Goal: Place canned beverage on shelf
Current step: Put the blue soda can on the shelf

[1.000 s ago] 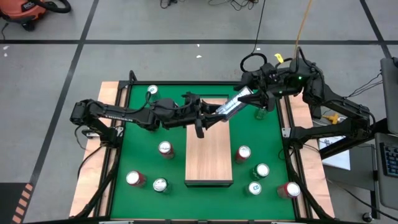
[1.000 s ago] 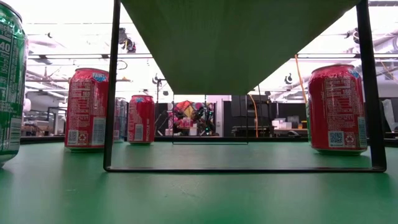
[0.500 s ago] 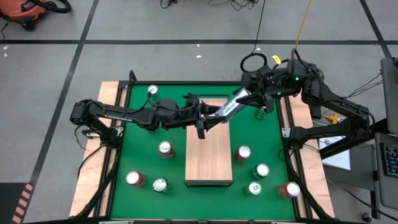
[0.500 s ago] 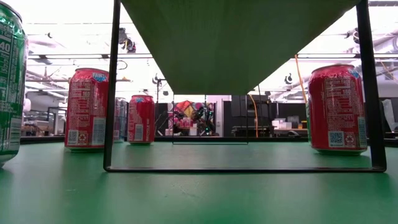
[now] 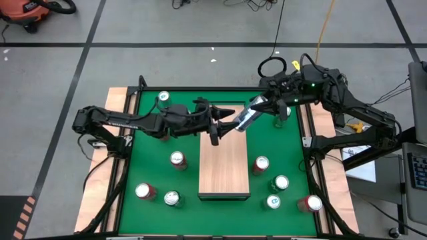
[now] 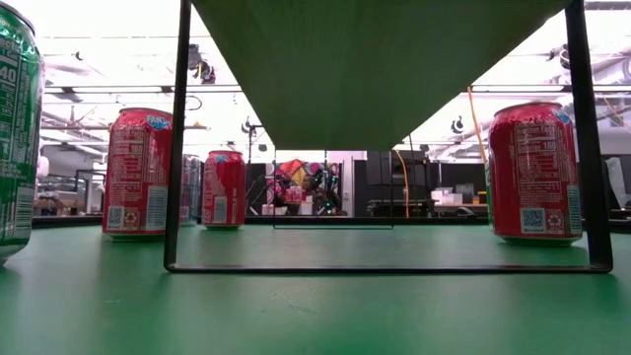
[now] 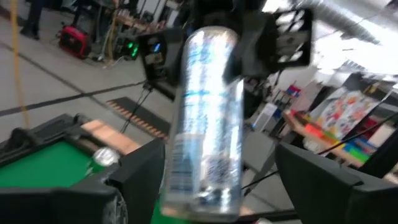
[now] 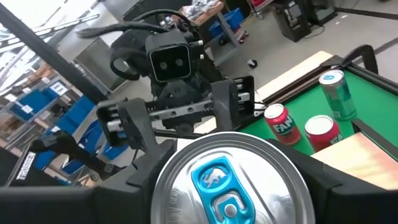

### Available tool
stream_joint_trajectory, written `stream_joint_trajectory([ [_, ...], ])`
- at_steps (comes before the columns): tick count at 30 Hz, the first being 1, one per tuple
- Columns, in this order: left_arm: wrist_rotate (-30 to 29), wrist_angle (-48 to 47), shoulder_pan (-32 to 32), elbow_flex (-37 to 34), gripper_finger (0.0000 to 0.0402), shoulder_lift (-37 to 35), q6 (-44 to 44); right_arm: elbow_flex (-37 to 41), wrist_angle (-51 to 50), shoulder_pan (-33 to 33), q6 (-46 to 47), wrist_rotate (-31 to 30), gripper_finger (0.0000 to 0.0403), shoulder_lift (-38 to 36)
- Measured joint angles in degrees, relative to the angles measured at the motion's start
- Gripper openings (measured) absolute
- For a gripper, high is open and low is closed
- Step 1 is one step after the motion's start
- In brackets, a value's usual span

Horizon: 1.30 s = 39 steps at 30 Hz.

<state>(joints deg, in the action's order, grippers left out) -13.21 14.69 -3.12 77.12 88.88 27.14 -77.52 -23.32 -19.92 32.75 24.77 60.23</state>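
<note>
Robotics lab/workshop: taped concrete floor (image 5: 167, 60), shop vac (image 5: 30, 13), blue storage bins (image 8: 65, 109).

Red cans (image 6: 138, 173) stand on the green table (image 6: 315, 306) beside the shelf (image 6: 380, 59)

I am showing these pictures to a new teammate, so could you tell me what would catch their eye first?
First, the slim silver can held tilted in the air over the far end of the wooden shelf, between the two arms. The right claw grips it, while the left claw stands open around its other end. Next come the red and green cans standing scattered on the green table around the shelf.
</note>
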Motion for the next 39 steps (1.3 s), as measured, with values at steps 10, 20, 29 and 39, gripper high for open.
stream_joint_trajectory([
  [10,1.13,-1.63,2.91,-0.07,0.0354,0.62,-1.97,0.00,0.38,0.00,0.63,-1.02,0.0220,1.85],
  [20,7.72,-7.36,4.02,-0.10,0.0364,2.54,-0.67,-0.07,0.94,0.02,0.74,-4.04,0.0221,4.29],
  [29,6.29,-8.28,4.51,-0.17,0.0289,2.58,-1.70,-0.09,0.78,0.05,3.28,-5.12,0.0221,5.94],
  [39,5.68,-8.14,4.51,-0.17,0.0206,2.58,-3.61,-0.11,1.67,0.11,3.77,-5.29,0.0237,5.96],
])
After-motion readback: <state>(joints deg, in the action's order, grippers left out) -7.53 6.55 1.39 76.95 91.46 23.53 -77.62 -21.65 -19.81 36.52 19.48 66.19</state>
